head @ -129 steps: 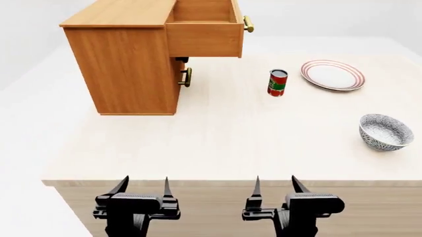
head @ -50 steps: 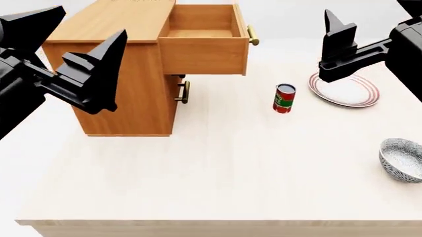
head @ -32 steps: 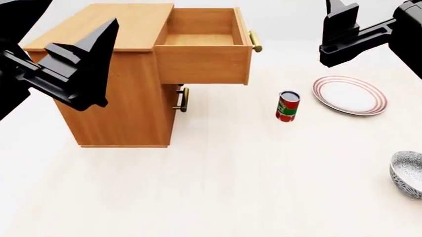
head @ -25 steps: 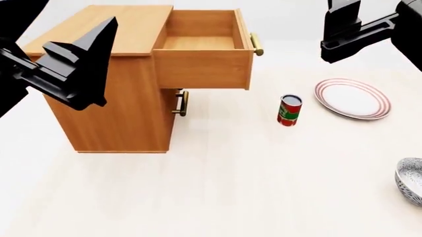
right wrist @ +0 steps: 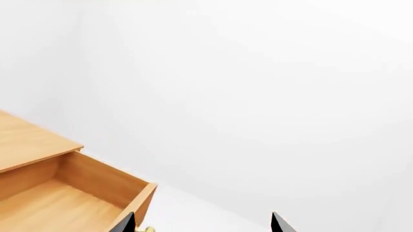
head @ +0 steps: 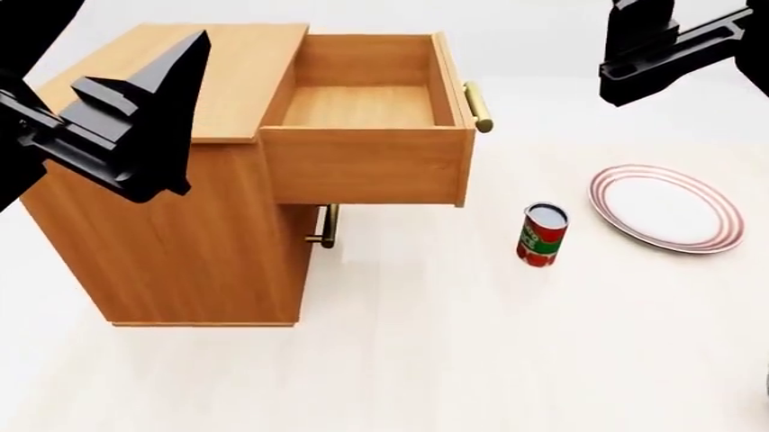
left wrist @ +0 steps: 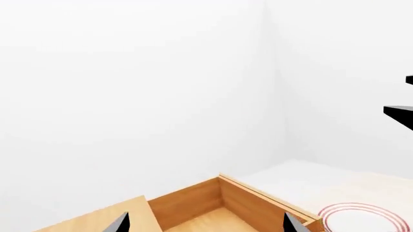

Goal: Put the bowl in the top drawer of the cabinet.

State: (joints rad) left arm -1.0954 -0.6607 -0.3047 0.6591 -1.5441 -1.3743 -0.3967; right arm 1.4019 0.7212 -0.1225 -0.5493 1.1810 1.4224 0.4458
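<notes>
Top drawer (head: 366,135) of cabinet (head: 180,234) pulled out. Bowl barely visible, only a sliver at the right edge of the head view. Left gripper (left wrist: 203,223) fingers spread, holding nothing; right gripper (right wrist: 201,223) likewise, seemingly. Both raised.

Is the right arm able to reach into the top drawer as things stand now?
Probably yes: the top drawer stands pulled out and empty, nothing covers it, and the right gripper is open, holding nothing.
</notes>
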